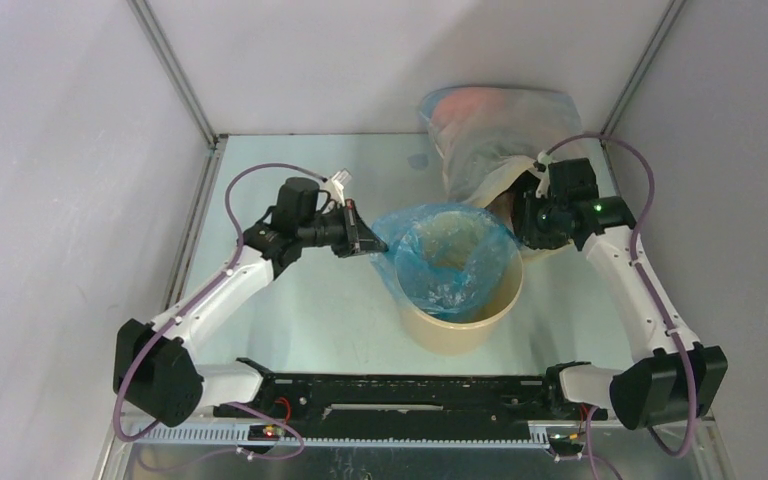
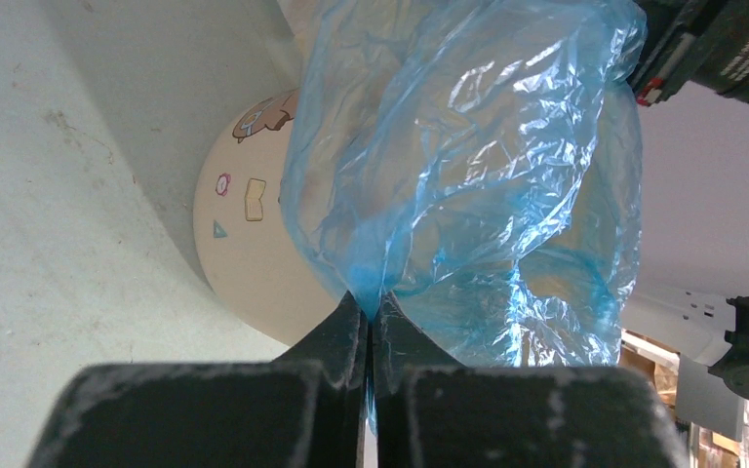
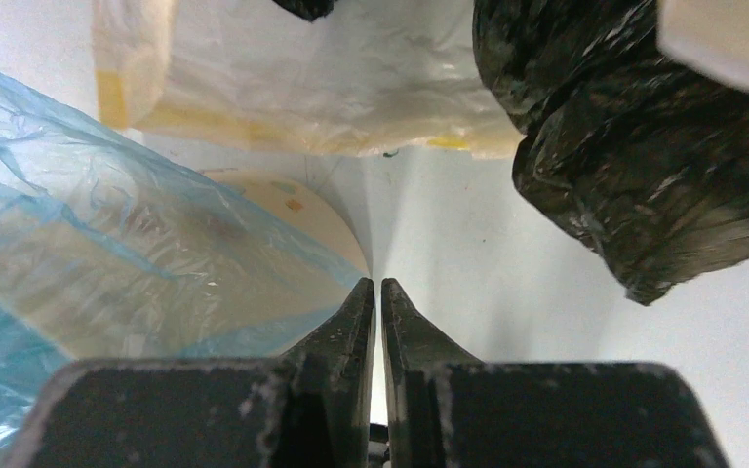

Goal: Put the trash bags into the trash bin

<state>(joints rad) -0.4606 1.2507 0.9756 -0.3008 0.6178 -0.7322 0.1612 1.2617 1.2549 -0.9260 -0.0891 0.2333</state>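
Your left pincer [image 1: 368, 240] is clamped shut on the edge of the blue bag [image 1: 447, 262], just outside the left rim of the bin [image 1: 463, 333]. From that pinch the film runs to the right, across the mouth of the bin and down inside it. So the bag lies to the right of the pincer, with its open mouth spread left to right. It covers the far and left rim, while the near rim shows bare tan. I judge the coming move turns on this: the held edge sits outside the wall, so it has to come down or inward there.

Your right pincer [image 1: 523, 226] sits at the far right rim, fingers pressed together. Its wrist view shows the film ending just left of the tips. You cannot tell whether any film is caught between them.

How deep the bag reaches in the bin is hidden by its own folds. The cloudy sack [image 1: 490, 125] stands on the tabletop [image 1: 300, 300] just behind the bin. A black crumpled lump [image 3: 644, 146] fills the right wrist view's upper right, and what it is cannot be told
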